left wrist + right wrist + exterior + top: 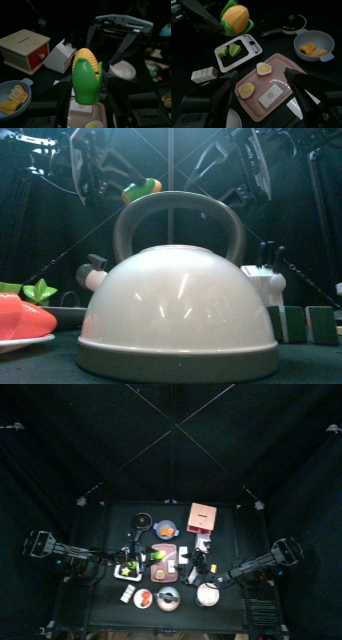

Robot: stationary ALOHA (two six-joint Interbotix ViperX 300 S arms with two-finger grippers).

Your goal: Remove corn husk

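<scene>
Corn husk [87,80], bright green and wrapped round the lower part of a yellow cob [87,56], lies nearly level in the left gripper [85,102], whose jaws are clamped on its base and hold it up above the table [230,534]. Moving right, below it lie a pink tray [284,67] with egg pieces and, beside that, a small white scale [251,45] with green pieces on it. Further right, the right gripper [261,87] hangs over the tray with its jaws spread fully apart, holding nothing.
</scene>
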